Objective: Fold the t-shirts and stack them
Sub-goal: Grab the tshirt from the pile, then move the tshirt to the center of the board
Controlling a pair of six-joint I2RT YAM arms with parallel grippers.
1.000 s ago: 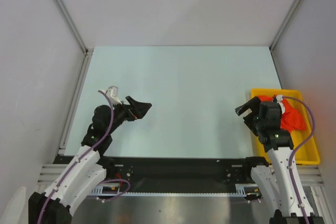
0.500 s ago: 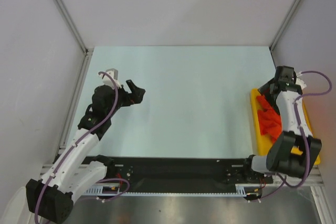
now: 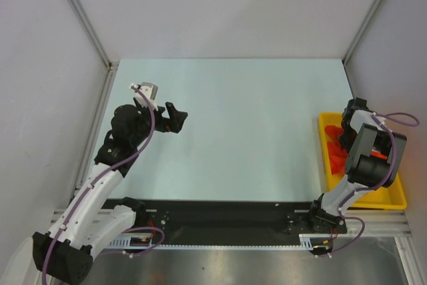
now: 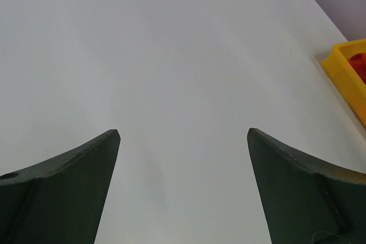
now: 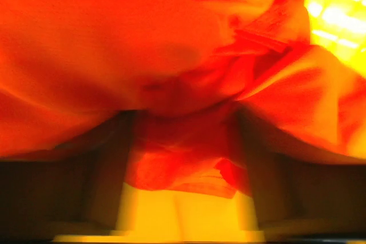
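Jaws: left gripper (image 3: pixel 175 117) spread wide, empty; right gripper (image 3: pixel 347 133) astride cloth, clamp not confirmable.
Top view: right arm, 1 second ago above yellow tray (image 3: pixel 395 199), now plunged onto 1 bunched orange-red t-shirt (image 3: pixel 339 158) inside it.
Left wrist: bare table (image 4: pixel 171 55).
Right wrist: blurred cloth between 2 fingers (image 5: pixel 108 170).
Judgement: pickup starting, folding not begun.

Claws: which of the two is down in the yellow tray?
The right claw, pressed into the orange-red t-shirt in the yellow tray; the left claw hangs open over the table.

Left claw (image 4: pixel 183 135) spread wide; right claw (image 5: pixel 183 161) parted.
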